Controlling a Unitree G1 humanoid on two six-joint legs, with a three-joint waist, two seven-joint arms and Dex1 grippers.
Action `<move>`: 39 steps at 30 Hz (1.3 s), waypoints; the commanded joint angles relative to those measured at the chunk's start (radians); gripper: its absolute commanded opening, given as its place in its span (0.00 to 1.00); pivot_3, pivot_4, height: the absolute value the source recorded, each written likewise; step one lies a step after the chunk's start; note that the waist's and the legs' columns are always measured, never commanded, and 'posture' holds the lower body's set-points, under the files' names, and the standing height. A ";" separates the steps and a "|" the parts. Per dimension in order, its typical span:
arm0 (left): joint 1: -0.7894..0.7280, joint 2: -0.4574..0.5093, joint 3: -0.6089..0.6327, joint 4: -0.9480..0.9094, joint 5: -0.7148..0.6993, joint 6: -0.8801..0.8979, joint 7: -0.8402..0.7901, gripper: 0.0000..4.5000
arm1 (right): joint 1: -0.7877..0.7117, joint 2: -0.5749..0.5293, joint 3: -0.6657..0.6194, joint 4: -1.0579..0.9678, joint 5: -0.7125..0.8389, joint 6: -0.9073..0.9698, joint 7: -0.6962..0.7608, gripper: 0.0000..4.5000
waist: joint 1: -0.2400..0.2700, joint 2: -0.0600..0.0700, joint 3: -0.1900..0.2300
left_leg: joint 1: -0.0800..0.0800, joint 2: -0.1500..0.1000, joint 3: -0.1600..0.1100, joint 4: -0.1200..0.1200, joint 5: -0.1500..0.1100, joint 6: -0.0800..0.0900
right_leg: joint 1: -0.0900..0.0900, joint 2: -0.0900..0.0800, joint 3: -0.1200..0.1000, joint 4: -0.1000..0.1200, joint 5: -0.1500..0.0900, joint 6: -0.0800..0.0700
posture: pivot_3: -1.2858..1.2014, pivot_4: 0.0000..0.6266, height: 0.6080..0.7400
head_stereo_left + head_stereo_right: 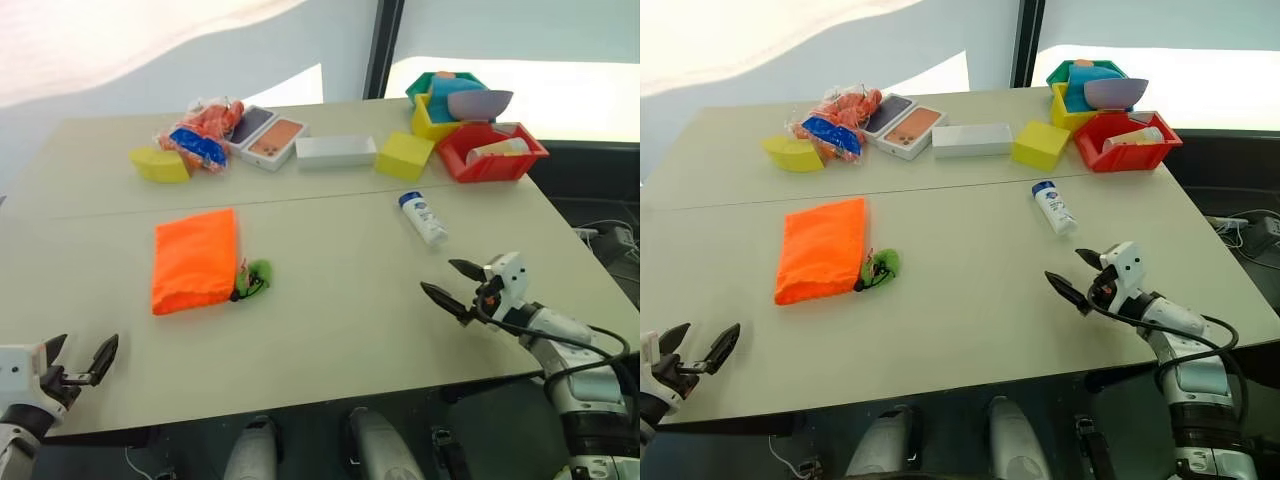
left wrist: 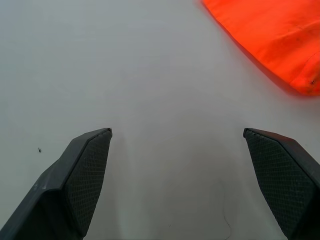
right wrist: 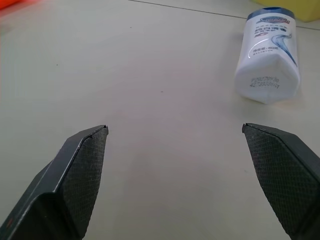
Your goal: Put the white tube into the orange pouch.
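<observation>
The white tube [image 1: 423,217] lies flat on the table right of centre, blue cap pointing away from me; the right wrist view shows its crimped end [image 3: 267,55] ahead of the fingers. The orange pouch [image 1: 194,259] lies flat left of centre, its black cord and green toggle [image 1: 256,275] at its near right corner. My right gripper [image 1: 455,283] hovers open a short way in front of the tube, nothing between its fingers. My left gripper [image 1: 80,356] is open at the table's near left edge, short of the pouch [image 2: 272,35].
Along the far edge stand a yellow wedge [image 1: 160,164], crinkly snack packets [image 1: 200,137], two phone boxes [image 1: 265,137], a white box [image 1: 336,151], a yellow block [image 1: 404,155], a red bin [image 1: 490,153] holding a pale tube, and stacked coloured bins with a bowl [image 1: 479,102].
</observation>
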 commanded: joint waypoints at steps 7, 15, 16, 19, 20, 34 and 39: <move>-0.006 -0.005 0.006 -0.044 -0.020 0.018 0.012 1.00 | -0.013 0.018 0.011 -0.016 0.004 -0.033 -0.004 0.99 | 0.000 0.000 0.000 | 0.000 0.000 0.000 0.002 0.000 0.000 | 0.001 0.000 0.000 0.000 0.000 0.000 | 0.52 0.24 1.00; -0.021 -0.040 -0.034 -0.110 -0.037 -0.013 -0.014 1.00 | -0.023 0.062 0.073 -0.075 0.006 -0.014 -0.011 0.99 | 0.000 0.000 0.000 | 0.000 0.000 0.000 0.003 0.000 0.000 | 0.001 0.000 0.000 0.001 0.001 0.001 | 0.52 0.24 1.00; -0.019 -0.041 -0.051 -0.131 -0.020 -0.023 -0.015 1.00 | -0.024 0.075 0.092 -0.098 0.009 -0.005 -0.014 0.99 | 0.000 0.000 0.000 | 0.000 0.000 0.000 0.003 0.000 0.000 | 0.001 0.000 0.000 0.002 0.001 0.001 | 0.52 0.24 1.00; -0.025 -0.026 -0.105 -0.157 0.090 -0.095 -0.006 1.00 | -0.024 0.119 0.151 -0.176 0.014 0.025 -0.024 0.99 | 0.000 0.000 0.000 | 0.000 0.000 0.000 0.003 0.000 0.000 | 0.001 0.001 0.000 0.002 0.001 0.001 | 0.52 0.24 1.00; -0.036 -0.024 -0.113 -0.152 0.125 -0.123 0.009 1.00 | -0.020 0.136 0.172 -0.202 0.015 0.035 -0.029 0.99 | 0.001 0.000 0.000 | 0.001 0.000 0.000 0.003 0.000 0.000 | 0.001 0.001 0.000 0.003 0.001 0.001 | 0.52 0.24 1.00; -0.192 0.034 -0.250 -0.021 0.353 -0.283 0.043 1.00 | -0.007 0.229 0.291 -0.312 0.002 0.067 -0.083 0.99 | 0.002 0.000 -0.001 | 0.001 0.000 0.000 0.005 0.000 0.000 | 0.001 0.001 0.001 0.006 0.001 0.001 | 0.52 0.24 1.00; -0.262 0.036 -0.277 0.036 0.393 -0.321 0.079 1.00 | -0.011 0.231 0.296 -0.319 0.002 0.065 -0.092 0.99 | 0.002 0.000 -0.001 | 0.002 0.000 0.000 0.005 0.000 0.000 | 0.001 0.001 0.000 0.008 0.002 0.000 | 0.52 0.24 1.00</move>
